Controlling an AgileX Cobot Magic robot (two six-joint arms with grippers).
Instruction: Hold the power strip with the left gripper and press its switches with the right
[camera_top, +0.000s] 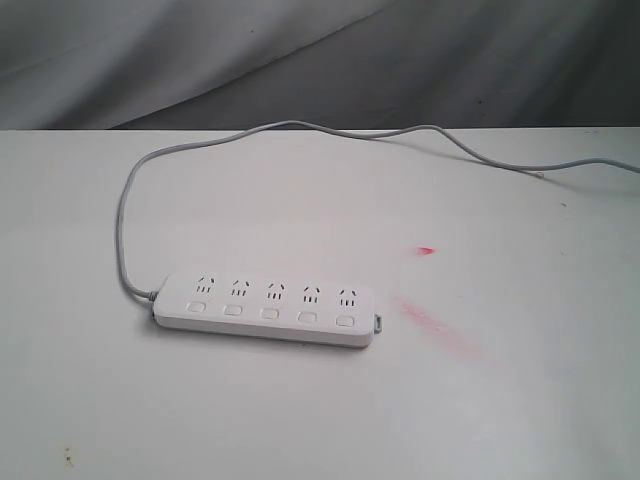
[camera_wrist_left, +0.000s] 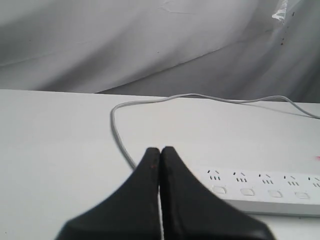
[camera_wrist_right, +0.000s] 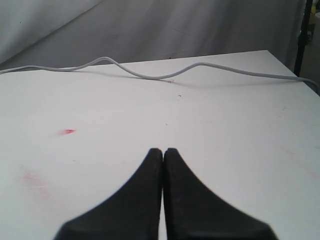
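A white power strip (camera_top: 265, 310) lies flat on a white table (camera_top: 300, 430), a little left of the middle in the exterior view, its long side facing the camera. Five sockets run along its top. One of the small white switches (camera_top: 269, 313) sits under each socket, on the side nearer the camera. A grey-white cord (camera_top: 125, 215) leaves the strip's left end, loops back behind the strip and trails away to the right along the table's far edge.

To the right of the strip there is a small red spot (camera_top: 427, 250) on the table, and nearer the strip a fainter red smear (camera_top: 432, 322). Behind the strip, past the table's far edge, hangs a creased grey cloth backdrop (camera_top: 300, 60).

The exterior view shows the whole strip. Each gripper shows only in its own wrist view.

In the left wrist view, the left gripper (camera_wrist_left: 160, 149) has its two black fingers pressed together, holding nothing. It is above the bare table, near the strip's cord end but apart from it, and one finger hides that end.

In the right wrist view, the right gripper (camera_wrist_right: 163, 150) also has its fingers pressed together, holding nothing. This view takes in the cord and the red marks, not the strip.
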